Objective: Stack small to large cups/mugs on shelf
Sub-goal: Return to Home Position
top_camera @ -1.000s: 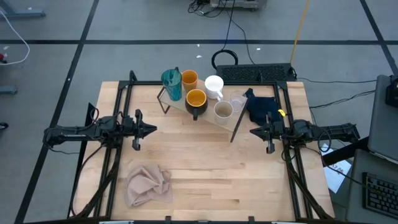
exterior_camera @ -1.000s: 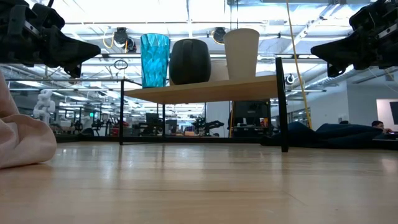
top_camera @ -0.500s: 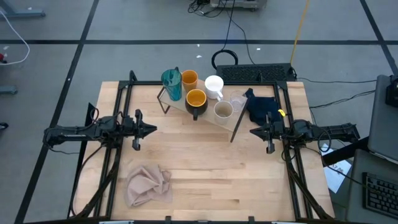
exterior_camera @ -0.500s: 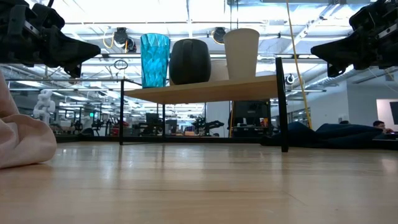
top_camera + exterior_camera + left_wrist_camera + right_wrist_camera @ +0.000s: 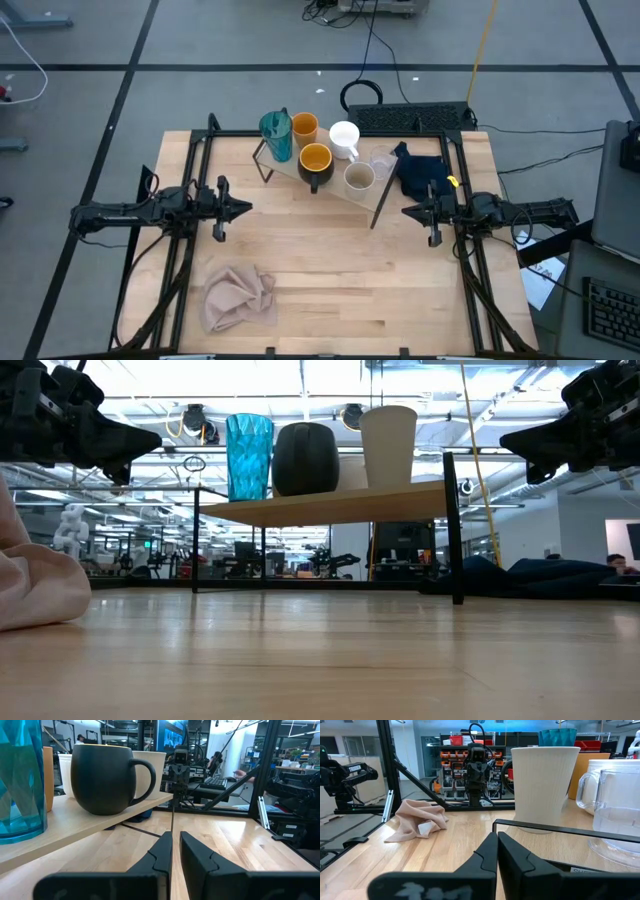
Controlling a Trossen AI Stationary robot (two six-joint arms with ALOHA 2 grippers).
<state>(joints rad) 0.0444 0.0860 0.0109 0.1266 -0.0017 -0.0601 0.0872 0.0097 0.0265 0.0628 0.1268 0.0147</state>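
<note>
All six cups stand upright on their bases, side by side, on the shelf (image 5: 335, 188), a light-wood board on black wire legs at the table's far middle. They are the teal tumbler (image 5: 276, 135), orange cup (image 5: 304, 128), white mug (image 5: 344, 137), black mug with orange inside (image 5: 315, 162), beige cup (image 5: 359, 178) and clear glass (image 5: 381, 164). My left gripper (image 5: 245, 208) hovers shut left of the shelf, pointing right. My right gripper (image 5: 408, 212) hovers shut right of the shelf, pointing left. In the low view both grippers (image 5: 155, 442) (image 5: 505, 440) hang above the tabletop, level with the cups.
A crumpled pink cloth (image 5: 240, 297) lies on the table's near left part. A navy cloth (image 5: 422, 175) lies beside the shelf's right end, close to my right arm. Bare wood (image 5: 330, 260) stretches between the two grippers and toward the near edge.
</note>
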